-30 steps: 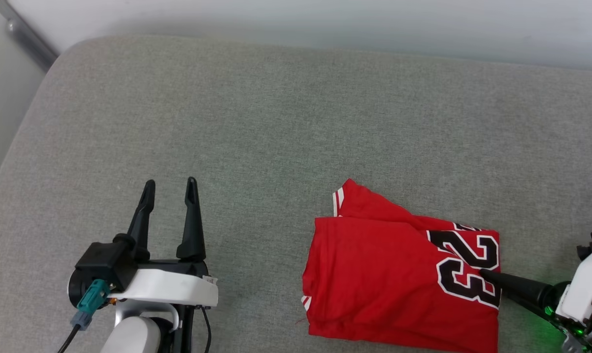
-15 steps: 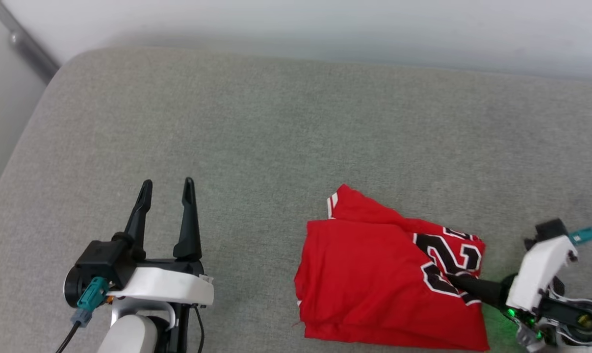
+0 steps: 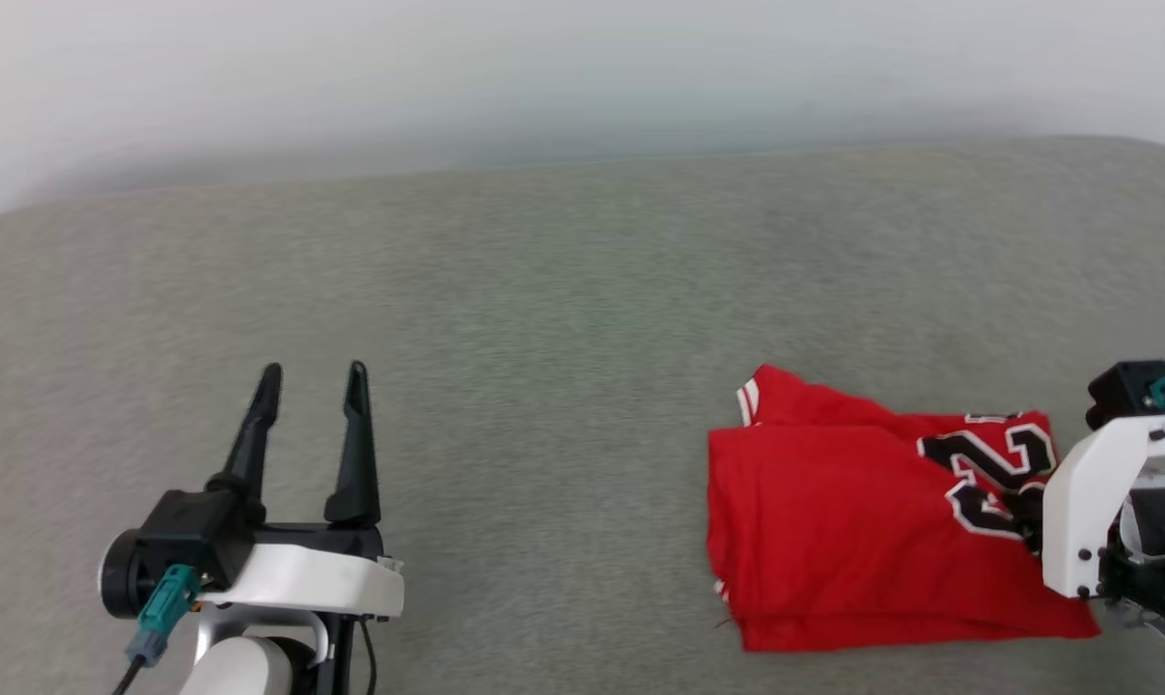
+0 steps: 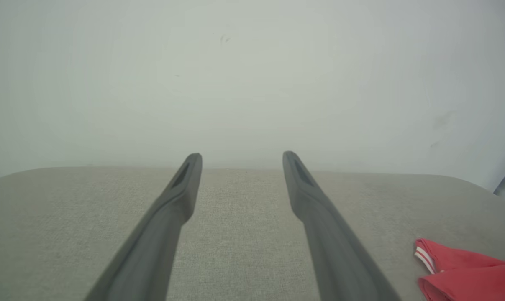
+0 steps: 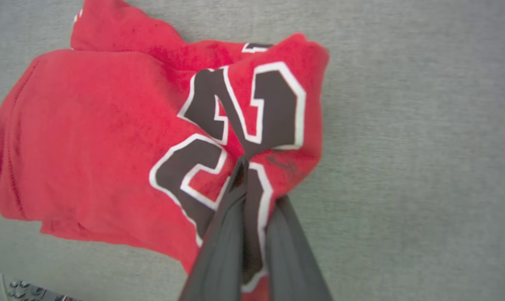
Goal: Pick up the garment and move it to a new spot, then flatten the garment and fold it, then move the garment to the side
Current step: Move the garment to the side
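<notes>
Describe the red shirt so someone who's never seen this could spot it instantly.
On the grey fabric cushion, look toward the robot's right. A folded bright red shirt lies there, pinched by the right gripper; black white-edged numerals mark it.

One fingertip of my right gripper (image 5: 258,184) is buried under the bright red soft-fabric shirt (image 3: 833,521); my white wrist housing (image 3: 1089,512) covers its right edge; black number (image 5: 277,108) is creased, partly readable.

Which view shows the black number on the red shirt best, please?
The right wrist view: the number is large and central, where the right gripper pinches the garment. The head view shows it small; the left wrist view, a sleeve end.
</notes>
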Controlling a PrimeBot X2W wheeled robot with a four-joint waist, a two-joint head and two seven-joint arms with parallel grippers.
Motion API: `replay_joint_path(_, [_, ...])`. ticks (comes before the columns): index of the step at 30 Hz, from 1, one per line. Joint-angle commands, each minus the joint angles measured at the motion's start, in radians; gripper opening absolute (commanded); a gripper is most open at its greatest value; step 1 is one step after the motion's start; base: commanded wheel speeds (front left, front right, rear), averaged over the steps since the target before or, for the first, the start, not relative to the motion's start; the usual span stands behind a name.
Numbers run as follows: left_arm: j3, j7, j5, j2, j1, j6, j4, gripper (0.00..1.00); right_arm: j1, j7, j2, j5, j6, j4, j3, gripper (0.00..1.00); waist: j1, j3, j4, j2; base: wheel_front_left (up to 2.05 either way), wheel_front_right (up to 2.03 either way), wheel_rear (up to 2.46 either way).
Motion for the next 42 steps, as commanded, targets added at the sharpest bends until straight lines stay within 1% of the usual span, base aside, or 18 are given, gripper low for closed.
replay_joint_path(1, [0.001, 0.003, 0.006, 0.006, 0.001, 0.003, -0.009, 1.00, -0.018, -0.019, -0.009, -0.020, -0.001, 0.006, 0.004, 0.00, -0.0001, 0.018, -0.088, -0.0001, 0.00, 0.00, 0.00])
replay_joint_path(4, [-0.006, 0.014, 0.012, 0.018, -0.016, -0.001, -0.029, 1.00, -0.054, -0.058, -0.035, -0.061, -0.001, 0.043, 0.005, 0.00, -0.0001, 0.049, -0.158, -0.0001, 0.00, 0.00, 0.00])
replay_joint_path(6, [-0.015, 0.025, 0.020, 0.024, -0.031, -0.001, -0.046, 1.00, -0.080, -0.092, -0.036, -0.079, -0.001, 0.072, 0.001, 0.00, -0.0001, 0.078, -0.203, -0.0001, 0.00, 0.00, 0.00])
replay_joint_path(7, [-0.020, 0.045, 0.024, 0.037, -0.064, -0.012, -0.076, 1.00, -0.130, -0.154, -0.053, -0.108, -0.001, 0.123, -0.019, 0.00, -0.0001, 0.135, -0.253, -0.0001, 0.00, 0.00, 0.00])
replay_joint_path(10, [-0.032, 0.069, 0.043, 0.046, -0.115, -0.018, -0.114, 1.00, -0.191, -0.221, -0.076, -0.128, -0.001, 0.181, -0.049, 0.00, -0.0001, 0.208, -0.283, -0.0001, 0.00, 0.00, 0.00])
replay_joint_path(14, [-0.047, 0.098, 0.072, 0.070, -0.191, -0.029, -0.155, 1.00, -0.278, -0.309, -0.104, -0.167, -0.001, 0.261, -0.120, 0.00, -0.0001, 0.306, -0.296, -0.0001, 0.00, 0.00, 0.00])
replay_joint_path(19, [-0.054, 0.130, 0.102, 0.092, -0.271, -0.036, -0.207, 1.00, -0.387, -0.417, -0.145, -0.227, -0.001, 0.313, -0.215, 0.00, -0.0001, 0.416, -0.288, -0.0001, 0.00, 0.00, 0.00])
replay_joint_path(24, [-0.061, 0.156, 0.125, 0.116, -0.327, -0.049, -0.228, 1.00, -0.461, -0.501, -0.138, -0.258, -0.001, 0.373, -0.281, 0.00, -0.0001, 0.489, -0.272, -0.0001, 0.00, 0.00, 0.00])
replay_joint_path(27, [-0.064, 0.164, 0.131, 0.124, -0.342, -0.051, -0.232, 1.00, -0.480, -0.554, -0.114, -0.280, -0.001, 0.414, -0.294, 0.00, -0.0001, 0.510, -0.265, -0.0001, 0.00, 0.00, 0.00])
replay_joint_path(28, [-0.064, 0.165, 0.133, 0.125, -0.345, -0.051, -0.232, 1.00, -0.487, -0.577, -0.106, -0.287, -0.001, 0.428, -0.303, 0.21, -0.0001, 0.515, -0.263, -0.0001, 0.00, 0.00, 0.00])
replay_joint_path(29, [-0.064, 0.166, 0.133, 0.126, -0.347, -0.051, -0.230, 1.00, -0.490, -0.592, -0.094, -0.294, -0.001, 0.448, -0.313, 0.33, -0.0001, 0.517, -0.263, -0.0001, 0.00, 0.00, 0.00])
replay_joint_path(30, [-0.064, 0.166, 0.131, 0.125, -0.348, -0.050, -0.227, 1.00, -0.493, -0.608, -0.084, -0.303, 0.000, 0.465, -0.317, 0.39, -0.0001, 0.517, -0.262, -0.0001, 0.00, 0.00, 0.00])
replay_joint_path(31, [-0.063, 0.168, 0.132, 0.128, -0.347, -0.048, -0.223, 1.00, -0.498, -0.629, -0.081, -0.313, 0.000, 0.477, -0.325, 0.90, -0.0001, 0.516, -0.261, -0.0001, 0.00, 0.00, 0.00])
replay_joint_path(32, [-0.063, 0.166, 0.129, 0.127, -0.345, -0.048, -0.218, 1.00, -0.500, -0.644, -0.077, -0.322, 0.000, 0.491, -0.331, 1.00, -0.0001, 0.511, -0.261, -0.0001, 0.00, 0.00, 0.00])
replay_joint_path(35, [-0.057, 0.151, 0.117, 0.125, -0.325, -0.044, -0.194, 1.00, -0.489, -0.692, -0.074, -0.342, -0.001, 0.516, -0.342, 1.00, -0.0001, 0.478, -0.260, -0.0001, 0.00, 0.00, 0.00])
replay_joint_path(37, [-0.054, 0.136, 0.106, 0.120, -0.305, -0.041, -0.172, 1.00, -0.473, -0.730, -0.081, -0.359, -0.001, 0.511, -0.343, 1.00, -0.0001, 0.442, -0.258, -0.0001, 0.00, 0.00, 0.00])
replay_joint_path(42, [-0.041, 0.094, 0.075, 0.101, -0.245, -0.026, -0.116, 1.00, -0.407, -0.826, -0.081, -0.398, -0.001, 0.431, -0.319, 1.00, -0.0001, 0.335, -0.249, -0.0001, 0.00, 0.00, 0.00])
